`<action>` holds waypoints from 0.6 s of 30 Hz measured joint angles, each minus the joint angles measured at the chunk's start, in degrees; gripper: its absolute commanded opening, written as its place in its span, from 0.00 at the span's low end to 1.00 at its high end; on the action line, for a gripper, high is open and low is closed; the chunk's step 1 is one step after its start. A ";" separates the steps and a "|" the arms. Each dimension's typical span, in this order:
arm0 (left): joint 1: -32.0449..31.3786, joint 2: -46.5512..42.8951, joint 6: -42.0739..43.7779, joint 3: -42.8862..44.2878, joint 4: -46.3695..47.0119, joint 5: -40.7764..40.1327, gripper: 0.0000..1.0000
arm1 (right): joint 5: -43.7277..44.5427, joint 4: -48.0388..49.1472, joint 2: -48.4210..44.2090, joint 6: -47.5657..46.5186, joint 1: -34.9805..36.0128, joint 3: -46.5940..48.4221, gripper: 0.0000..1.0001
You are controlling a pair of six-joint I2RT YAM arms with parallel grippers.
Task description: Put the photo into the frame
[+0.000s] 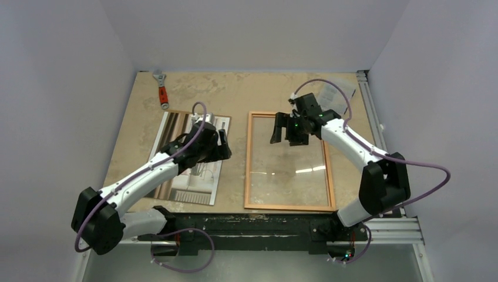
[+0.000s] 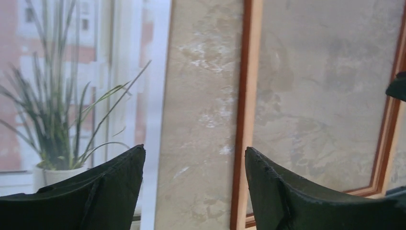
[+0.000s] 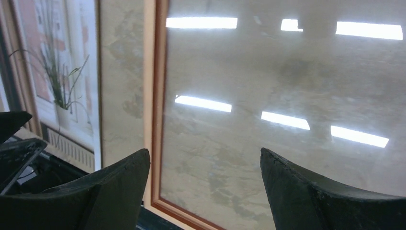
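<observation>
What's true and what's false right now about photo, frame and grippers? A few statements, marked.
1. The photo lies face up, left of the frame. True.
2. The photo is already in the frame. False: a strip of table separates them.
3. The left gripper and the right gripper are both open and hold nothing. True.
4. The right gripper hovers over the photo. False: it is over the frame's far part; the left gripper is at the photo's right edge.
5. A red-handled wrench lies near the table's far left corner. True.
</observation>
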 measured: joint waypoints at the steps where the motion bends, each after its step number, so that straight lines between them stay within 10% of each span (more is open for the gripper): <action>1: 0.98 -1.33 0.00 -0.90 -0.52 -0.46 0.69 | -0.11 0.20 0.37 0.57 1.44 0.44 0.83; 11: 8.44 2.67 -1.20 -4.94 -11.80 -5.77 0.25 | -1.95 6.82 10.32 9.16 19.37 7.50 0.83; 18: 9.14 11.98 -1.92 -4.37 -14.71 -6.23 0.16 | -3.15 9.81 19.82 13.64 24.90 11.13 0.82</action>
